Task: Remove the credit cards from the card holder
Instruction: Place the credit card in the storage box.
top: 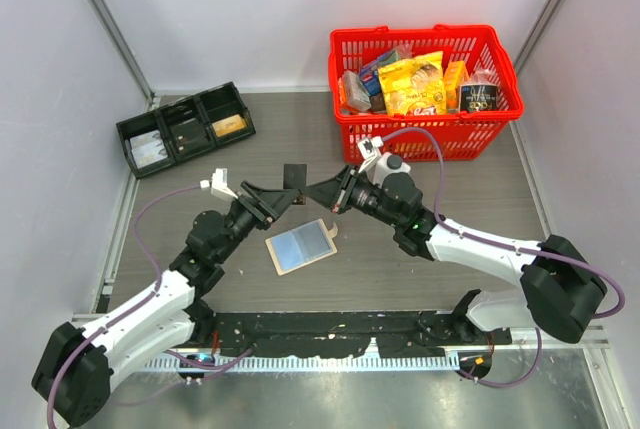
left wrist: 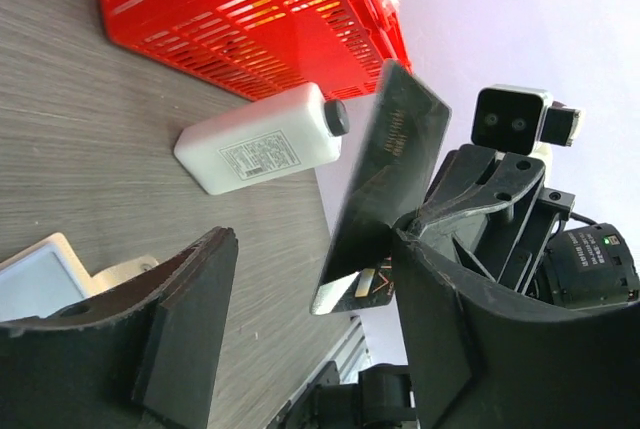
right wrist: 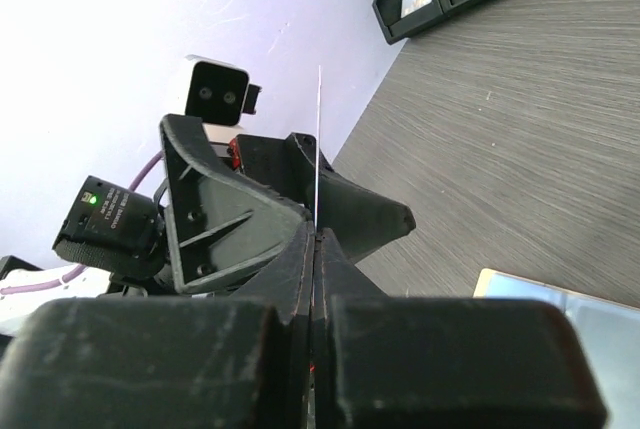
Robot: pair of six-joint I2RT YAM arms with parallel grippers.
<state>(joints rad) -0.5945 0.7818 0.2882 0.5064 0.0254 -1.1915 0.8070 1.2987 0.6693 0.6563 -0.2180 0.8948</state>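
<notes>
While the card holder (top: 300,246) lies flat on the table (top: 500,199), blue-grey panels up and a little nearer the arm bases than the two tools, the right tool (top: 328,194) is pressed together on a dark card (left wrist: 390,169), holding it raised off the table. The left tool (top: 280,195) faces it with fingers spread wide, the card between them; I cannot tell whether either finger touches it. A white bottle (left wrist: 265,139) lies beside the red basket (top: 430,134).

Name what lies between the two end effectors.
A dark flat card, pinched by the right end effector, stands between the left end effector's open fingers; left wrist view shows it.
</notes>
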